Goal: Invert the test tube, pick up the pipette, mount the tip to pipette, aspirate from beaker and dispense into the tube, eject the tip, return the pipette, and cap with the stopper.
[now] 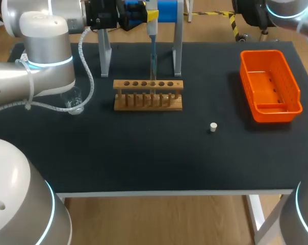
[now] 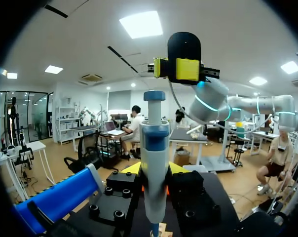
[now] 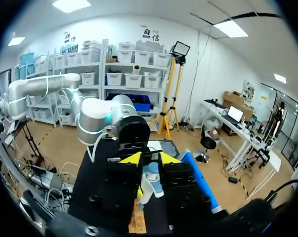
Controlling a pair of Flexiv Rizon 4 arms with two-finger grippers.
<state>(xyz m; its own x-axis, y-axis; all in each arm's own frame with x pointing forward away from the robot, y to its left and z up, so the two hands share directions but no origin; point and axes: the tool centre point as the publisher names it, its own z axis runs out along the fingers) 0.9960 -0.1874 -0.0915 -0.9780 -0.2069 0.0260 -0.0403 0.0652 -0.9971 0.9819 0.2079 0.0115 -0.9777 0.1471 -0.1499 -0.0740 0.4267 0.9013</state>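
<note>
Above rack (image 1: 148, 95): left gripper (image 2: 155, 170) clamps pipette (image 2: 154, 148) upright, tip (image 1: 154, 64) aimed into rack hole, likely dispensing; right gripper (image 2: 181, 69) state unclear.

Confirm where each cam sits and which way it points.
Head: above and behind the robot, looking down on the table; left arm enters at left, right arm at right.
Left wrist: on the left arm, looking out along its jaws, shut on the pipette, toward the right arm.
Right wrist: on the right arm, looking between its open jaws back at the left arm.
Shared: the wrist views face each other; both show the pipette.
</note>
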